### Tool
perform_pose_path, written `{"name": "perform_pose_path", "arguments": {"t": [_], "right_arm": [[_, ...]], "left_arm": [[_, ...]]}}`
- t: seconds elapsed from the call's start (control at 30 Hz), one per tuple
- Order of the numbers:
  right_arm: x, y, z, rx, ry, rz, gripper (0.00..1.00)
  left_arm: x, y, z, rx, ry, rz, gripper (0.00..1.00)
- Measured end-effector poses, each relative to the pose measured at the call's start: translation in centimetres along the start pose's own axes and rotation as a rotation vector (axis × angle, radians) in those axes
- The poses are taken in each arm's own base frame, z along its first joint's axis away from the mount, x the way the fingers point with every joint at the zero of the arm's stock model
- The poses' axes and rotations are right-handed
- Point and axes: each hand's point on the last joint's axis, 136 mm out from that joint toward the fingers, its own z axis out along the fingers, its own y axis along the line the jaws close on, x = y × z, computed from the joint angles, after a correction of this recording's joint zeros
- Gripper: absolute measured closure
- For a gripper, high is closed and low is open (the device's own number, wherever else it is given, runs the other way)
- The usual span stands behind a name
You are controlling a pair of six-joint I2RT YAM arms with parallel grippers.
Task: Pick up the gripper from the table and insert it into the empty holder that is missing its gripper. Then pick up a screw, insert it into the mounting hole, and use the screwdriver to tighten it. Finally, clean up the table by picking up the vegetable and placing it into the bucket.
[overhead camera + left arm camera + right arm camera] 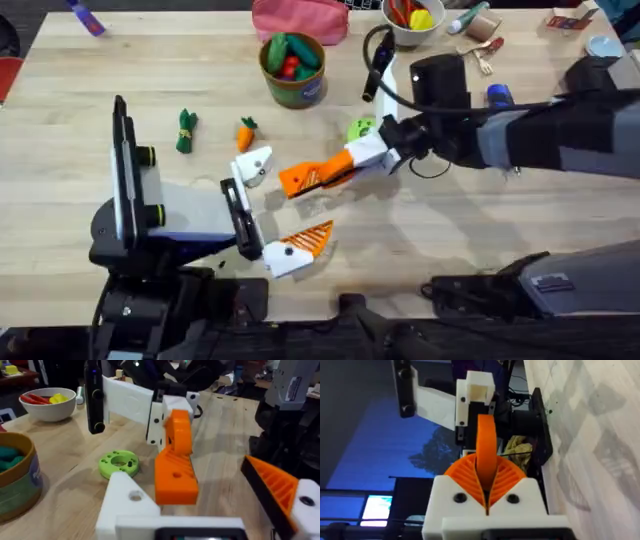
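Pinched between the right claw (345, 168)'s ribbed pads, the orange fin (305, 178) hangs over the worktop (480, 230) just beside the plain white holder (252, 165), angled for insertion, while the left claw (265, 215) stands apart, one mount bare.

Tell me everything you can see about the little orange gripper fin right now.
The gripper is a small orange wedge that looks like matte printed plastic, with a small round hole in its broad flat face and a ribbed side. It is off the table, clamped between the orange ribbed fingers of the right gripper, which close on its upper end. In the left wrist view it hangs with its wide end down, just beside the plain white holder. Whether it touches the holder cannot be told.
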Motion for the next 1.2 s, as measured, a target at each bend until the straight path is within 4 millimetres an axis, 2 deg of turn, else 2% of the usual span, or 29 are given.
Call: {"name": "perform_pose_path", "arguments": {"t": [0.27,0.87,1.2], "right_arm": [[-0.3,0.3,0.7,-0.003,0.019,-0.073,0.993],[-1.3,0.3,1.5,0.036,-0.005,-0.034,0.993],[-2.1,1.2,1.9,0.034,0.001,-0.059,0.993]], "left_arm": [[0.0,0.0,0.0,0.000,0.000,0.000,0.015],[0.0,0.0,0.0,0.000,0.000,0.000,0.015],[0.0,0.1,0.0,-0.005,0.000,0.004,0.015]]}}
